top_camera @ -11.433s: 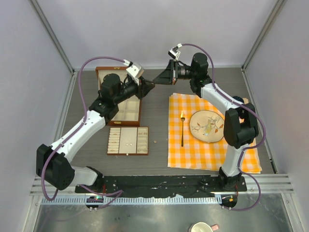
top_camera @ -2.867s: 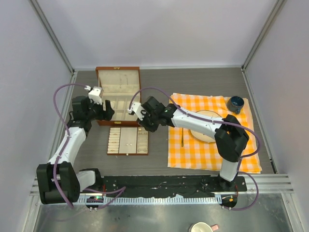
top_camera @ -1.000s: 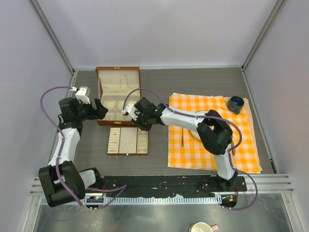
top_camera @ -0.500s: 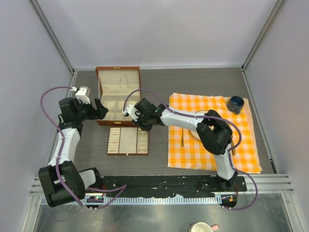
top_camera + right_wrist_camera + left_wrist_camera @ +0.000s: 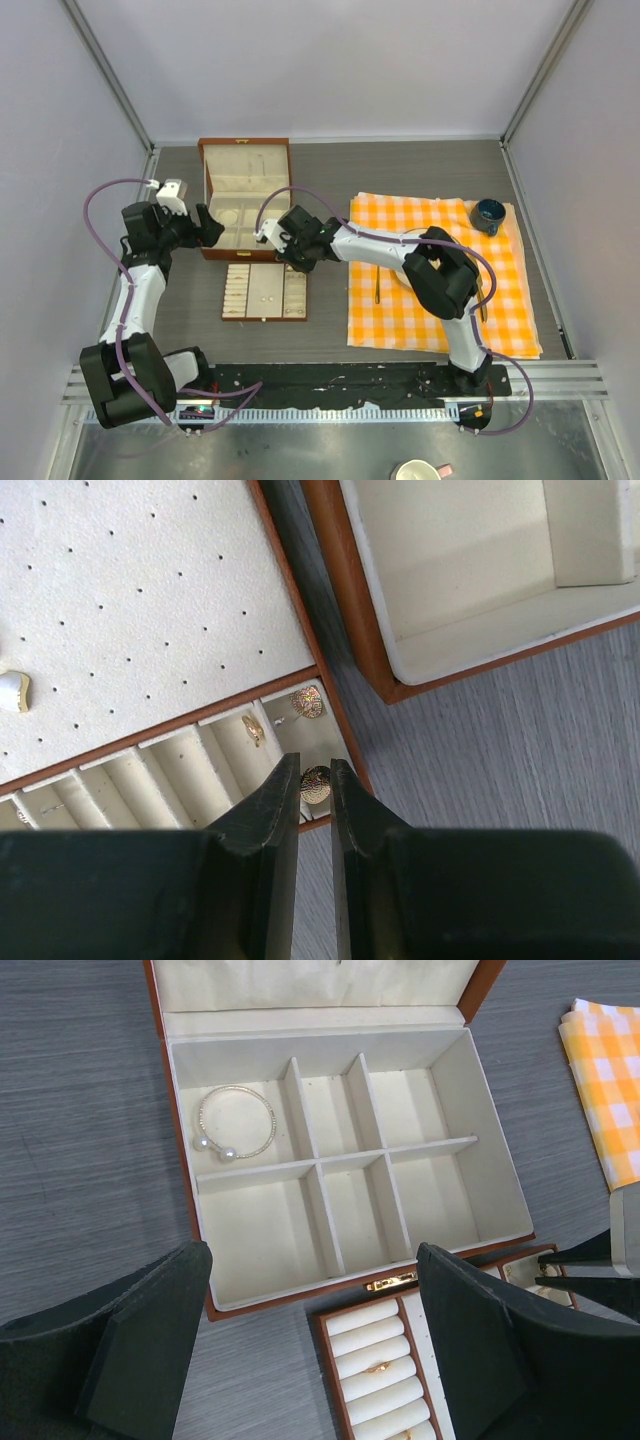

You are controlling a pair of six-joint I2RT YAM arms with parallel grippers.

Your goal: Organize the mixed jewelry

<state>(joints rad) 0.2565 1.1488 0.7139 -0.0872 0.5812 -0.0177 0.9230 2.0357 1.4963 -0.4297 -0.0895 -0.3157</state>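
The jewelry box [image 5: 245, 150] stands open with a silver pearl-tipped bracelet [image 5: 236, 1122] in its back-left compartment. In front of it lies the flat tray [image 5: 265, 291], with a gold ring [image 5: 377, 1366] in its rolls. My right gripper [image 5: 283, 252] hangs over the tray's far right corner, shut on a round gold stud [image 5: 316, 783] between its fingertips [image 5: 285, 780]. A second gold disc stud [image 5: 307, 701], a small gold piece [image 5: 253, 729] and a white piece [image 5: 12, 690] lie in the tray [image 5: 150, 600]. My left gripper [image 5: 208, 228] is open at the box's left side, empty [image 5: 312, 1260].
An orange checked cloth [image 5: 440, 300] covers the table's right half, with a gold fork [image 5: 377, 283] and a plate [image 5: 415, 272] partly under my right arm. A dark blue mug [image 5: 490, 212] sits at the cloth's far right corner. The box's brown wall [image 5: 190, 1190] is near my left fingers.
Over the last seconds the left arm drew back to the left of the box. The right gripper came to the tray's far right corner; in the last second almost nothing moved.
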